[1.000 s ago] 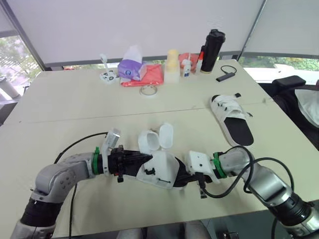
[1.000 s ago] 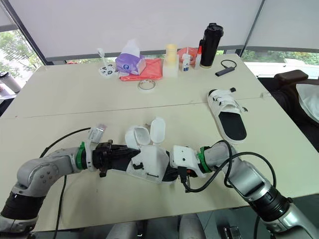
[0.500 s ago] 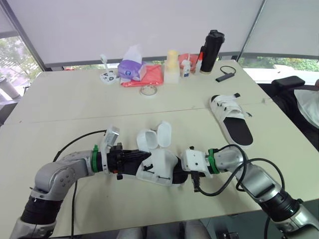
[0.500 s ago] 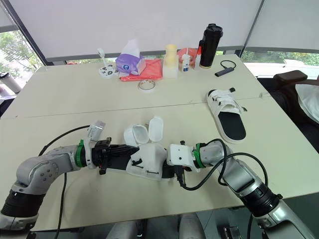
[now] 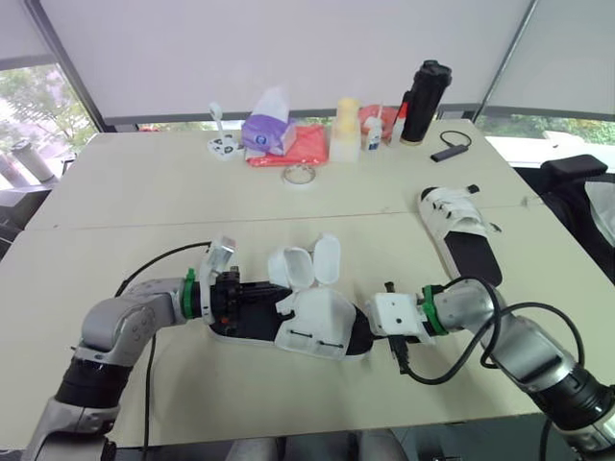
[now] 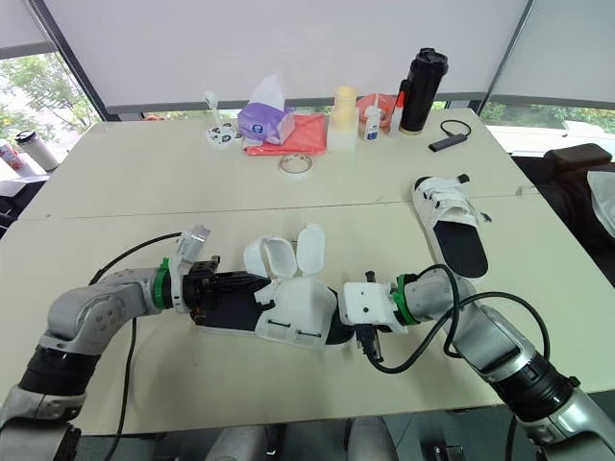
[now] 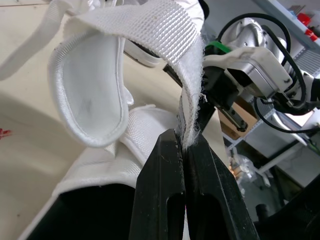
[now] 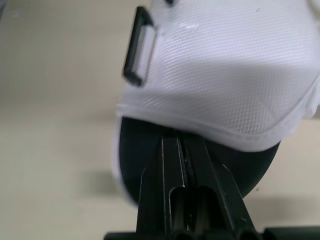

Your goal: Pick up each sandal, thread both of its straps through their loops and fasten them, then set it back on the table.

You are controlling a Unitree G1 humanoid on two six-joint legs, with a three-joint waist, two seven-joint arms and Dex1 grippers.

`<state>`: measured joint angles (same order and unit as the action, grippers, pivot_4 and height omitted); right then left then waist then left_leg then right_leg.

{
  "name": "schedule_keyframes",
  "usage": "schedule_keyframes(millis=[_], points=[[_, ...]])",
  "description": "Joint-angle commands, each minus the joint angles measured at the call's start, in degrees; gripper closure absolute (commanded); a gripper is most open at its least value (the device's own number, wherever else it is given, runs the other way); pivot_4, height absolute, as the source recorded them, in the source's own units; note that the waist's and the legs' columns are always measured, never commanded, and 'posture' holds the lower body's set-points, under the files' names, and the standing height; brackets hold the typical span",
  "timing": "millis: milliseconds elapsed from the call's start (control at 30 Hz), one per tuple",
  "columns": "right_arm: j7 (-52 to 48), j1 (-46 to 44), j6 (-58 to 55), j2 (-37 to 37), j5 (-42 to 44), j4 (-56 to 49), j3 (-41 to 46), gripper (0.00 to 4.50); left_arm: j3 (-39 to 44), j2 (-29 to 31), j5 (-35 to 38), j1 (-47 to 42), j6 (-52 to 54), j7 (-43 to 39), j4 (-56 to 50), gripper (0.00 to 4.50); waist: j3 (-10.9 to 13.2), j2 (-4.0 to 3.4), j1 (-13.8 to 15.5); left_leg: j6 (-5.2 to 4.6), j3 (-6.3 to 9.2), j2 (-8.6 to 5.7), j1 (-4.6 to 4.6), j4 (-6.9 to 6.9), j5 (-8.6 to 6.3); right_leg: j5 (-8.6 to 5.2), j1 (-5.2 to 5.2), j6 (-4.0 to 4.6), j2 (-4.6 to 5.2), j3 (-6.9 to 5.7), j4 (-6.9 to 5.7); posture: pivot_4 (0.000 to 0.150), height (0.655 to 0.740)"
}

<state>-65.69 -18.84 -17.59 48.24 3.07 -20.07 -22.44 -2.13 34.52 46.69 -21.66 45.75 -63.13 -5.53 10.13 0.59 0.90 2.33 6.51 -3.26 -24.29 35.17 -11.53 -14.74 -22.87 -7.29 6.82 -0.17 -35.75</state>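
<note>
A white sandal (image 5: 317, 327) with a black sole lies near the table's front edge, between my two grippers. Its two straps (image 5: 306, 264) stand up unfastened. My left gripper (image 5: 281, 300) is shut on one woven strap (image 7: 170, 30), pinching it between the fingertips (image 7: 170, 150). My right gripper (image 5: 363, 327) is shut on nothing, its fingertips against the sole at the sandal's other end, under the white upper (image 8: 225, 65). A black loop (image 8: 137, 52) sits on that upper. A second sandal (image 5: 461, 240) lies flat at the right with its straps across it.
At the back of the table are a purple tissue pack (image 5: 267, 130), a red cloth (image 5: 293, 144), a tape roll (image 5: 300, 175), a cream cup (image 5: 346, 125), a black bottle (image 5: 425, 88) and a small black device (image 5: 450, 149). Black cables trail from both wrists.
The head camera has shifted, so the whole picture moved. My left gripper keeps its hold on the sandal's strap, my right one stays shut against the sandal's sole, and the straps still stand open.
</note>
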Motion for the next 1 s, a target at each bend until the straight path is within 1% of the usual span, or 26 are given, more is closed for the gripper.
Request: schedule_keyframes(millis=[33,467,767,1000], points=[[-1.2,2.12,-3.15,1.44,-2.03,1.31,-1.98,4.5,-0.15,-1.39,1.23,-2.13,1.16,-1.28,-0.19,4.42,0.0,0.0,-0.13,0.0,0.01,0.01,0.0,0.0,0.0,0.0,0.0,0.0,0.0,0.0,0.01,0.15,0.74],[0.0,2.73,-3.36,0.93,-3.06,1.22,-2.04,4.5,-2.67,-1.84,0.46,-3.64,5.53,-5.07,0.69,4.42,0.0,0.01,-0.2,0.0,0.02,0.03,0.04,-0.01,0.0,0.01,0.02,0.0,-0.01,-0.02,-0.01,0.15,0.74],[0.24,2.8,-3.23,0.94,-3.68,1.18,-2.16,4.5,-6.08,-2.5,-1.36,-6.88,6.93,-8.21,5.47,4.42,-0.01,0.02,-0.19,0.0,0.01,0.03,0.14,-0.01,0.0,0.0,0.12,0.0,-0.01,-0.03,0.0,0.15,0.74],[0.64,2.89,-3.24,0.89,-4.02,1.04,-2.32,4.5,-9.32,-0.85,-4.06,-9.47,6.51,-13.65,9.64,4.42,-0.01,0.02,-0.25,0.0,0.0,0.02,0.16,-0.01,0.0,0.0,0.13,0.0,-0.01,-0.03,-0.01,0.15,0.74]])
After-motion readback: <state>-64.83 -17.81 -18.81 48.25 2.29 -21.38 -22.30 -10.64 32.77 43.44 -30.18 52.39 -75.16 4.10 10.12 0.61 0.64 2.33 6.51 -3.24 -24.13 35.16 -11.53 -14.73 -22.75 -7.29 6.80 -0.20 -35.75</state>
